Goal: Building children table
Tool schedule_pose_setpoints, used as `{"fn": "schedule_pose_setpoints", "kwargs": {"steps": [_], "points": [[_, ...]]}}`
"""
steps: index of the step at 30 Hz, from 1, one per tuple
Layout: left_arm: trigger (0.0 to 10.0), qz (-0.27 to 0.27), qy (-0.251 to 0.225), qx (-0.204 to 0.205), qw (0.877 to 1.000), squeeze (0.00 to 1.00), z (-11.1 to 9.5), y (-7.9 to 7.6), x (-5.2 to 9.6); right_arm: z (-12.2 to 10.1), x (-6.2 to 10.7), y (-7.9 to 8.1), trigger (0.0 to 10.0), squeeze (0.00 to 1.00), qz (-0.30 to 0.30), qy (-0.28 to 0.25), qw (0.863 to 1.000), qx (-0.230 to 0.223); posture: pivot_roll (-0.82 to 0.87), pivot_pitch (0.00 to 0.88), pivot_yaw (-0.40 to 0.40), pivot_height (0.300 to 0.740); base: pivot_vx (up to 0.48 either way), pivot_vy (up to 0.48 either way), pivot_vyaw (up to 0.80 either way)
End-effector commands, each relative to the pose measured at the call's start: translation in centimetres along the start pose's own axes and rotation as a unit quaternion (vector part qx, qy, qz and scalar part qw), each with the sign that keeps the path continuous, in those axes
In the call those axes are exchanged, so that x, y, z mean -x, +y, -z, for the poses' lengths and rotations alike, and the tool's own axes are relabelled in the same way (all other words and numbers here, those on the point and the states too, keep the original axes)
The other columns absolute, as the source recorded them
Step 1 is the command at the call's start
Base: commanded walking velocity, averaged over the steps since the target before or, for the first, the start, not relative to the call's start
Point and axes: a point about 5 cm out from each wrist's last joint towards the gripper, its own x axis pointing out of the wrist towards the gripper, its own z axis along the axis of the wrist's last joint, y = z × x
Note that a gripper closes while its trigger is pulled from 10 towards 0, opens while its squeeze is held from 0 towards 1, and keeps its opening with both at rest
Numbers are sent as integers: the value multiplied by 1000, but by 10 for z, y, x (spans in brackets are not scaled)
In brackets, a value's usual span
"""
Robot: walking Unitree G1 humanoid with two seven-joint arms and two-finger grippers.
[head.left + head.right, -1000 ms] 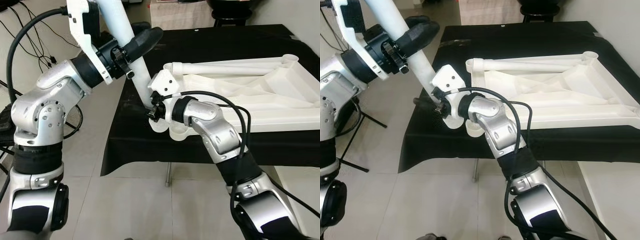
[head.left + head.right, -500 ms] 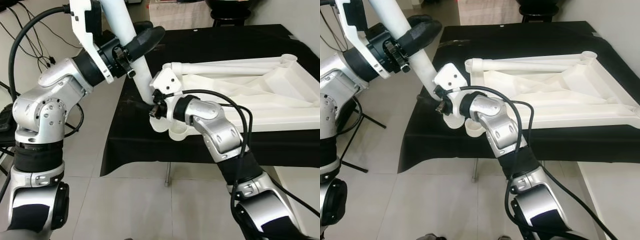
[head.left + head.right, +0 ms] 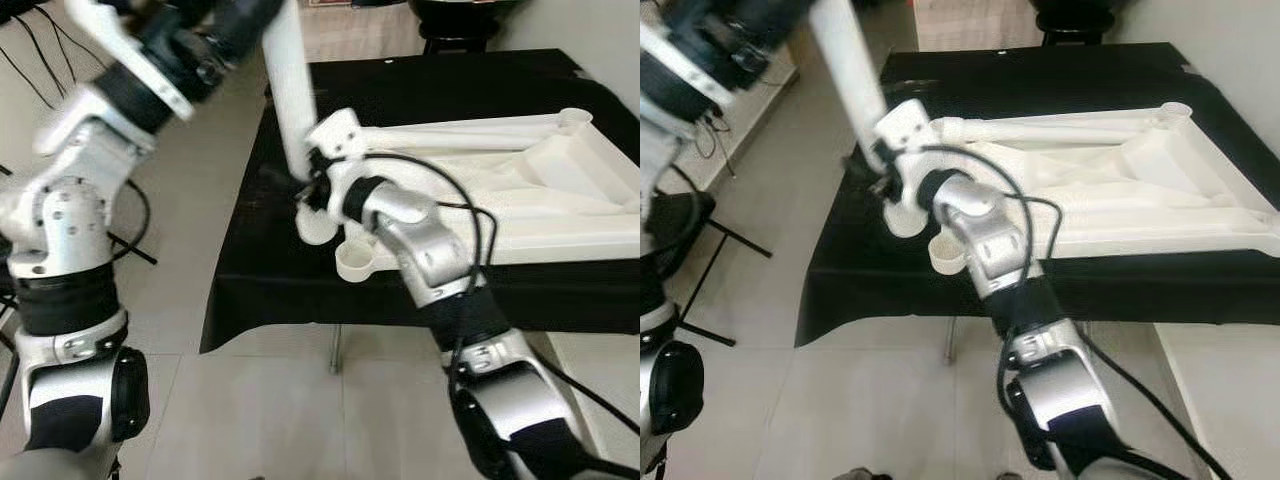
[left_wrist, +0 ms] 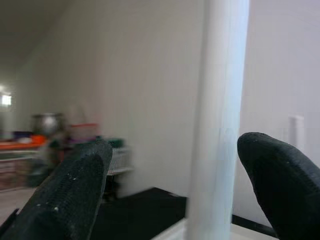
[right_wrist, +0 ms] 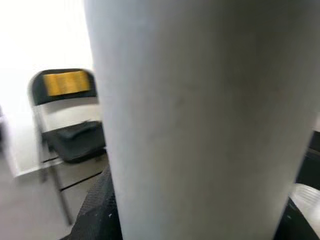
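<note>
The open left pincer (image 4: 165, 200) straddles and the right pincer (image 3: 308, 190) clasps the white table leg (image 3: 288, 85) beside the overturned tabletop (image 3: 520, 190) on the black-draped counter (image 3: 400, 85).

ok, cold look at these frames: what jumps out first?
The white table leg, held up steeply over the near left corner of the black-draped table, with both arms on it. The left gripper straddles its upper part and the right gripper is at its lower end. Next, the white upturned tabletop lying on the cloth to the right.
</note>
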Motion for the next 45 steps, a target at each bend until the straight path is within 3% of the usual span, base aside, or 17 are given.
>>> {"fn": "schedule_pose_setpoints", "kwargs": {"steps": [1,7,11,12,13,14,15,16,21,22,24,28,30,32,34,38,45], "points": [[10000,-12,-8,-17,1000,1000,-9,1,5,-7,-2,-5,0,0,24,-17,1000,-5,-20,78,56,740,0,0,0],[10000,-69,10,-45,997,1000,-5,2,22,-8,2,-32,0,0,104,-22,994,-27,-12,99,51,740,0,0,0],[10000,-74,29,-52,995,1000,4,1,27,-7,2,-33,0,0,104,-24,994,-33,-11,103,52,740,0,0,0],[10000,-88,57,-47,993,1000,20,-2,34,-8,2,-32,0,0,88,-32,995,-45,-6,124,57,740,0,0,0],[10000,-98,98,-46,989,922,42,-8,43,-10,3,-26,9294,0,46,-49,996,-57,-5,150,64,740,0,0,0],[10000,-102,140,-43,984,0,64,-17,55,-12,5,-17,10000,0,-8,-66,996,-63,-4,172,70,740,0,0,0],[10000,-102,140,-43,984,0,64,-17,55,-12,5,-17,10000,0,-8,-66,996,-63,-4,172,70,740,0,0,0],[10000,-105,184,-39,977,0,85,-29,70,-13,10,-6,10000,0,-72,-78,992,-62,1,193,76,740,0,0,0],[10000,-113,226,-29,967,0,103,-45,89,-12,17,6,10000,0,-145,-85,984,-58,10,217,77,740,0,0,0],[10000,-147,258,-34,954,0,112,-57,110,-8,20,8,10000,0,-171,-76,981,-52,20,254,77,740,0,0,0],[10000,-147,258,-34,954,0,112,-57,110,-8,20,8,10000,0,-171,-76,981,-52,20,254,77,740,0,0,0],[10000,-186,294,-38,937,0,118,-65,136,-4,15,7,10000,0,-174,-63,982,-43,32,300,68,740,0,0,0],[10000,-186,294,-38,937,0,118,-65,136,-4,15,7,10000,0,-174,-63,982,-43,32,300,68,740,0,0,0],[10000,-203,312,-51,927,0,119,-68,149,-3,13,5,10000,0,-176,-60,982,-40,35,315,65,740,0,0,0],[10000,-230,358,-78,902,0,119,-78,177,-8,12,-1,10000,0,-197,-63,978,-36,43,355,67,740,0,0,0],[10000,-267,357,-99,889,0,111,-84,192,-15,17,-6,10000,0,-243,-73,967,-33,62,380,68,740,0,0,0],[10000,-266,355,-142,885,0,102,-90,195,-19,23,-9,10000,0,-292,-81,952,-33,79,403,78,740,0,0,0]]}}
